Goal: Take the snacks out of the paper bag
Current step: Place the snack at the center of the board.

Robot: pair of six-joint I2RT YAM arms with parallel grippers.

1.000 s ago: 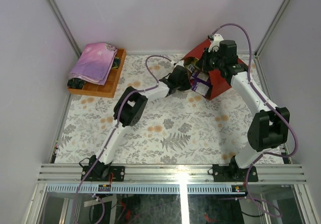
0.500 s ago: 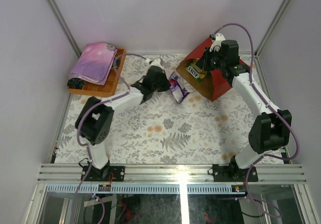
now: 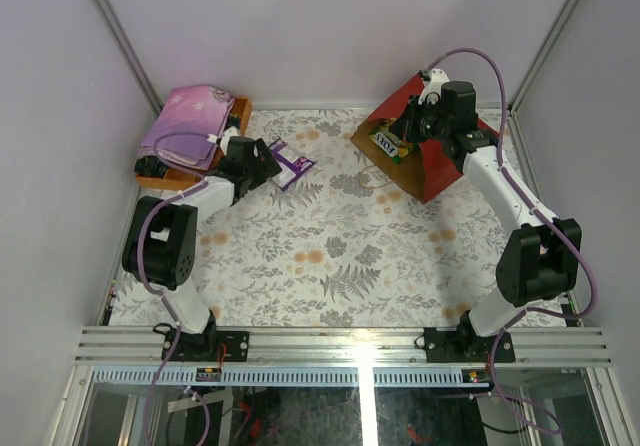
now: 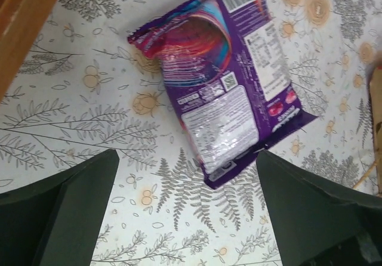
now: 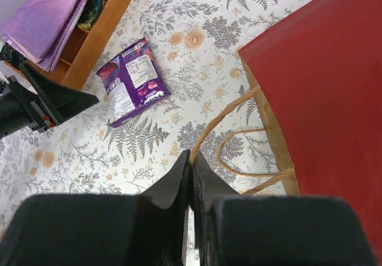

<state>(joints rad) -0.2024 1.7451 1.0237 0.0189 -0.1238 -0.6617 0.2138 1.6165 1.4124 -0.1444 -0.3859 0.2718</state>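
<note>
At the far left of the counter [image 3: 330, 256], your left tool [image 3: 262, 161] hangs just above a purple packet [image 3: 287, 163] that lies flat on the flowered surface, close beside a wooden tray [image 3: 190, 178] holding a folded pink-purple cloth [image 3: 185, 124]. From the left wrist view you can see the tool's two fingers spread wide, one at each lower corner, with nothing gripped and the packet's near end between them.

Across the counter at the far right, the red paper bag [image 3: 440, 161] stands tipped, its brown inside facing the middle of the counter, and a green packet [image 3: 386, 144] shows in its mouth. Your right tool [image 3: 408, 126] sits at the bag's upper rim. In the right wrist view its fingers are pressed together to a thin slit, and one cord handle [image 5: 224, 117] runs from the bag's edge straight into their tips, so it looks pinched there. A second handle loop lies slack on the counter beside the bag.
</note>
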